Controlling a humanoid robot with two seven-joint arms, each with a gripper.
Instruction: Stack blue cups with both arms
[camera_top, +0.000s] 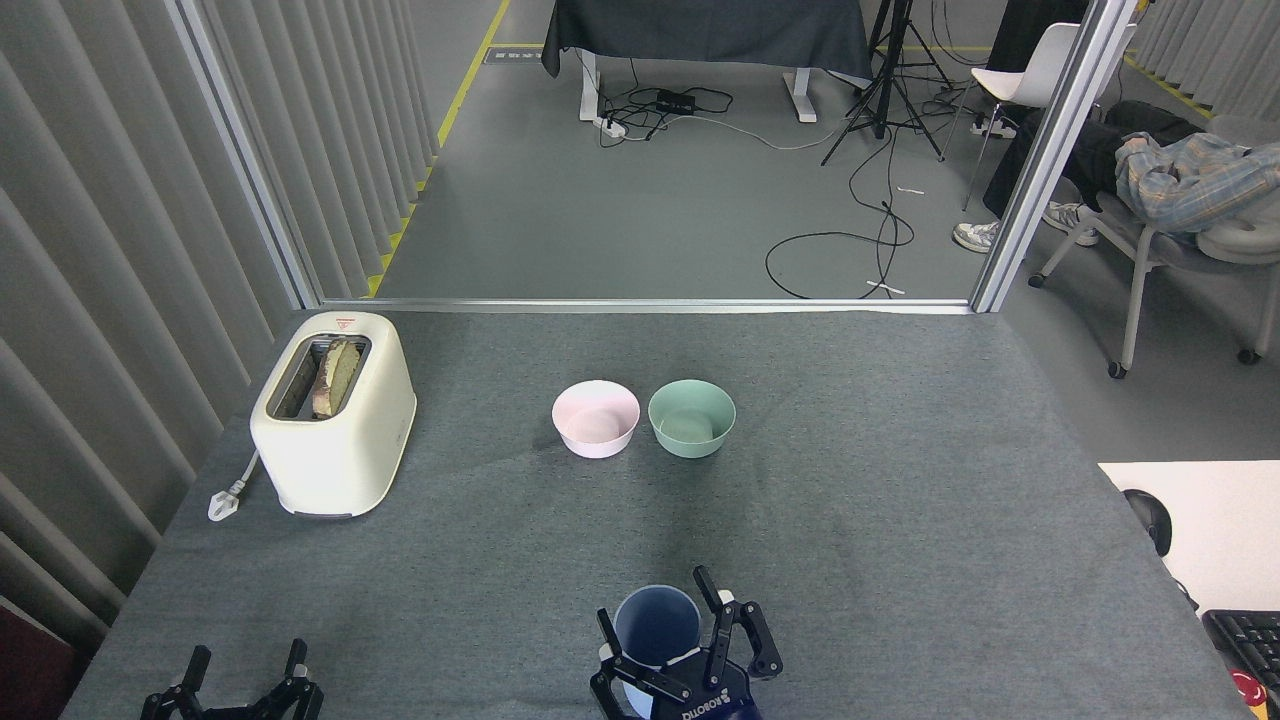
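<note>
Head view showed the right end effector (660, 640) open around the blue cup (656, 628); best kept upright. The left end effector (243, 682) sat spread.

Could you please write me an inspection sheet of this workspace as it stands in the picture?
Surface: grey felt table, flat, no spills seen.
Job's things: one blue cup upright at the near edge, mouth up; a second cup is partly visible beneath it.
Clutter: toaster with bread at left; pink bowl and green bowl side by side mid-table, apart.
Claws: right claw has fingers on both sides of the cup, contact unclear; left claw open, at the near left edge, holding nothing.
Cables: toaster plug lies loose on the table; floor cables beyond it.
Surroundings: seated person at right; keyboard and mouse on a white desk.
</note>
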